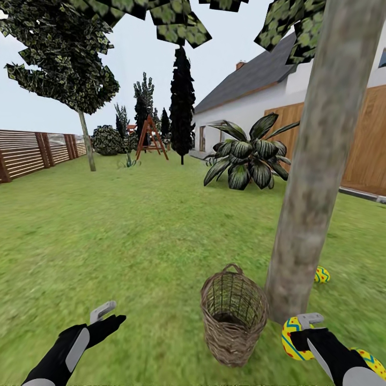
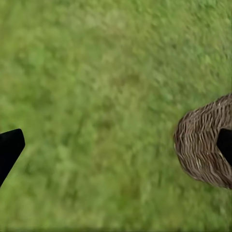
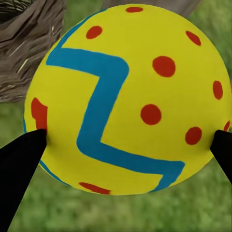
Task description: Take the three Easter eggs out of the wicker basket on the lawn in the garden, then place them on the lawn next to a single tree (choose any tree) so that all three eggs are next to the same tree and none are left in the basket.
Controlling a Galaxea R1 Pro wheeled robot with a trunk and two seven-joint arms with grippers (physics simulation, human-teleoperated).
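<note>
The wicker basket stands on the lawn just left of the thick tree trunk; no egg shows inside it. My right gripper is shut on a yellow egg with a blue zigzag and red dots, low beside the trunk's foot. In the right wrist view this egg sits between the black fingertips, with the basket behind. A second egg lies on the grass behind the trunk. A third egg peeks out beside my right forearm. My left gripper is open, left of the basket.
A large broad-leaved plant grows ahead right, before the white house. A thin-trunked tree, a dark cypress and a wooden swing frame stand far back. A slatted fence runs along the left.
</note>
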